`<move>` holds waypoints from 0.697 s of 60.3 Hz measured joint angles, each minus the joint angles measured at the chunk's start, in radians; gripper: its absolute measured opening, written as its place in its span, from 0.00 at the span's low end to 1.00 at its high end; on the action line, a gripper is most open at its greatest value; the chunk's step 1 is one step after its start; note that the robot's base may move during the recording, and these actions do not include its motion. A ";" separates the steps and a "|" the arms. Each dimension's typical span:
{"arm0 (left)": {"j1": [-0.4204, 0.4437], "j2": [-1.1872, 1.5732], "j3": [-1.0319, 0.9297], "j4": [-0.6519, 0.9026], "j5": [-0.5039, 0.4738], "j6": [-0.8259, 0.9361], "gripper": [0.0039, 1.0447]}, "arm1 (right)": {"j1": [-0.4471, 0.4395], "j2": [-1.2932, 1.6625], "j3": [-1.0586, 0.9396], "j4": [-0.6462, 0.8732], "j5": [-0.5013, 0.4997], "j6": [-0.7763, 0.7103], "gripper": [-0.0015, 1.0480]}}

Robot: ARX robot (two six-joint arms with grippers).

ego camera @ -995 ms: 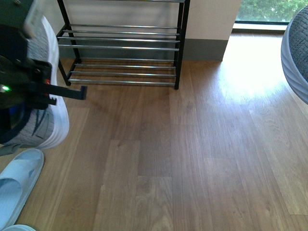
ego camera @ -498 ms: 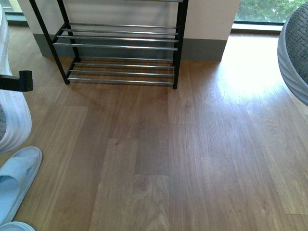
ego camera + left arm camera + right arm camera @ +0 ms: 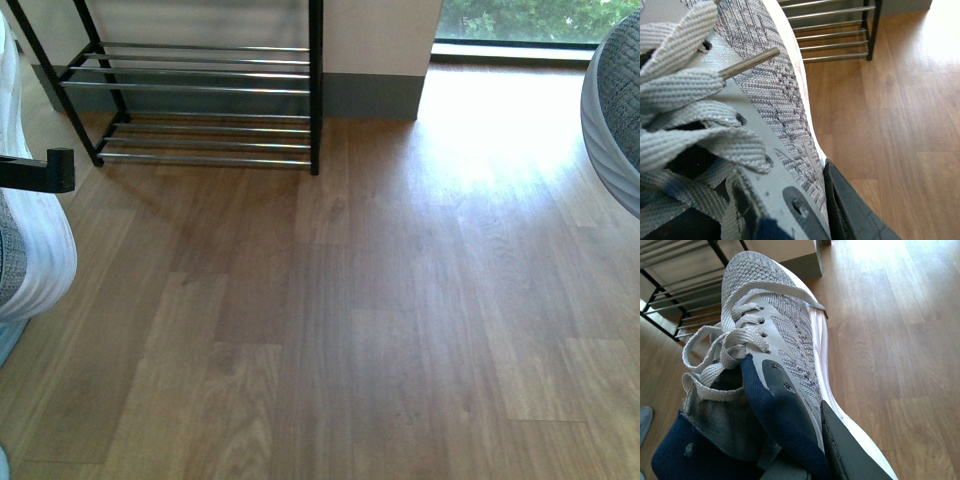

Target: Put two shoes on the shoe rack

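While the rack (image 3: pixel 200 85) stands ahead-left, the left gripper (image 3: pixel 810 215) is clamped on the left sneaker (image 3: pixel 770 100). The right gripper (image 3: pixel 810 460) is clamped on the right sneaker (image 3: pixel 785 325); the 2 hang clear of it.

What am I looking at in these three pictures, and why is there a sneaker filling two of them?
It is a robot with two arms, each ending in a gripper. The front picture comes from a camera on its body, looking over a wooden floor toward a black shoe rack. The other two come from cameras on its wrists, hence the close-ups. The left gripper clamps the left sneaker, grey knit, at its opening; the right gripper clamps the right sneaker likewise. Both look lifted off the floor.
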 joint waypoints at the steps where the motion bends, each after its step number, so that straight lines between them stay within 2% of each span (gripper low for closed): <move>1: -0.002 0.000 0.000 0.000 0.002 0.000 0.02 | -0.001 0.000 0.000 0.000 0.004 0.000 0.01; 42: -0.002 0.000 -0.001 0.000 -0.002 0.000 0.02 | -0.001 0.000 0.000 0.000 0.002 0.002 0.01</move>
